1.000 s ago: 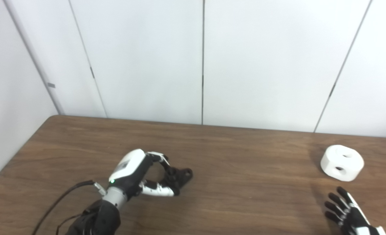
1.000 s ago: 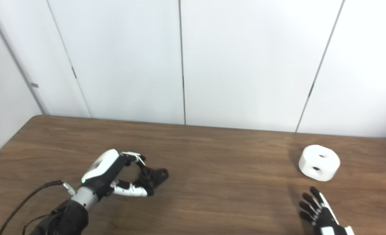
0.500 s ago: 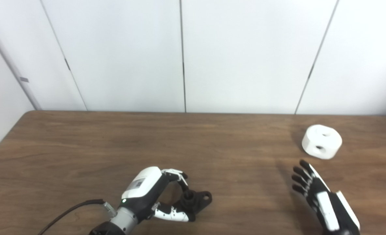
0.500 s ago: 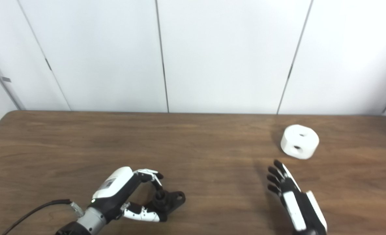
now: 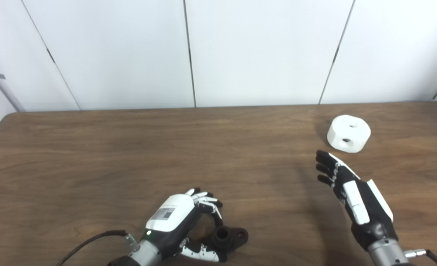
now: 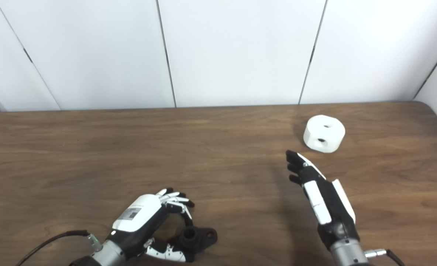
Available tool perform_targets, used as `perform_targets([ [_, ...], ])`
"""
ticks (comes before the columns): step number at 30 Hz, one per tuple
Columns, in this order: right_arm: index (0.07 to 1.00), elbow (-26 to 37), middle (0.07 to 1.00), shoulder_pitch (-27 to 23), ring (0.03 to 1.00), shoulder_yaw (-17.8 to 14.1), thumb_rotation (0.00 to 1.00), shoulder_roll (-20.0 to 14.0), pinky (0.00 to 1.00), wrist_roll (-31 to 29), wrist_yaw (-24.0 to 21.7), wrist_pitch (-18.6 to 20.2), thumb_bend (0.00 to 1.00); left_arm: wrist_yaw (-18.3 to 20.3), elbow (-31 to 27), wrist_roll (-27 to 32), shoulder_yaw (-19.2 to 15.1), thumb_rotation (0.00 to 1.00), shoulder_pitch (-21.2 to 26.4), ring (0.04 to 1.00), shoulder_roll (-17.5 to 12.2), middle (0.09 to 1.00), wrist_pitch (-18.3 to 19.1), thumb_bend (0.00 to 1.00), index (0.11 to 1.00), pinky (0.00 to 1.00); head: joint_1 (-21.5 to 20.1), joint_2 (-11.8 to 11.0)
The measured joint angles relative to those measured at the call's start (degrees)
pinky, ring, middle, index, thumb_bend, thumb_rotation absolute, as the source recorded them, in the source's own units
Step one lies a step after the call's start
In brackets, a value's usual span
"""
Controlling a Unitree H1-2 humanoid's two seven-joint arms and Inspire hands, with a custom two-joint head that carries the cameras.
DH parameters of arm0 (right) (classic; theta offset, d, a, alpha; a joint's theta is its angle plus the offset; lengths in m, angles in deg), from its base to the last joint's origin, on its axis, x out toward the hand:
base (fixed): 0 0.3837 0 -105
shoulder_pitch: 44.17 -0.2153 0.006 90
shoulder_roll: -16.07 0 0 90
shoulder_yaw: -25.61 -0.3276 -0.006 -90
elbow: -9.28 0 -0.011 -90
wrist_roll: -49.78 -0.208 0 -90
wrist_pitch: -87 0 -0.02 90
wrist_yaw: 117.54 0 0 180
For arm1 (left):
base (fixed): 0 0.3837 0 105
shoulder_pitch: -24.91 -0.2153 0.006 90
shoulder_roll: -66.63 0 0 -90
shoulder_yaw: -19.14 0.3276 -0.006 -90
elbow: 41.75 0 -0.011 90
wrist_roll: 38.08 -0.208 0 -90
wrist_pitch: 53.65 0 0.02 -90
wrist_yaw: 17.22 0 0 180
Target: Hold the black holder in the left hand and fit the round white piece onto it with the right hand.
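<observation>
Black holder (image 5: 227, 236) sits on the wooden table (image 5: 93, 155) near the front edge, left of centre, with a round upright socket and a flat lug with a hole pointing right. Left hand (image 5: 178, 229) is curled around it, fingers above and behind, thumb below, closed on the holder; whether the holder is lifted clear of the table cannot be told. Round white piece (image 5: 348, 133) rests toward the back right corner, one hole in its top face, another in its side. Right hand (image 5: 351, 192) hovers over the right part of the table, near the white piece but not touching, fingers straight and slightly spread, holding nothing. White wall panels (image 5: 259, 51) stand behind the back edge.
</observation>
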Motion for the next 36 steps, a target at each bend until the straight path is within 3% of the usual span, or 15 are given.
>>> perform_targets([
  [10,0.817,0.31,0.854,0.10,0.859,-0.23,1.00,0.00,0.89,-0.56,0.00,1.71,0.66,-0.53,0.39,-5.02,1.06,0.05,-0.30,0.920,0.55,0.804,-2.27,0.51,0.489,1.00,-0.96,1.32],
  [24,0.892,2.58,0.892,-0.32,0.894,-0.16,1.00,0.00,0.88,0.51,0.18,4.13,0.65,-0.78,1.23,-4.97,0.24,0.05,-0.88,0.918,1.01,0.807,-3.73,0.51,0.490,1.00,-4.04,2.37],
  [36,0.909,3.81,0.892,-1.87,0.894,-0.49,1.00,0.39,0.89,1.41,0.75,5.77,0.66,-0.78,2.17,-3.89,-1.22,0.05,-1.06,0.916,0.82,0.804,-5.60,0.51,0.490,1.00,-11.85,2.20],
])
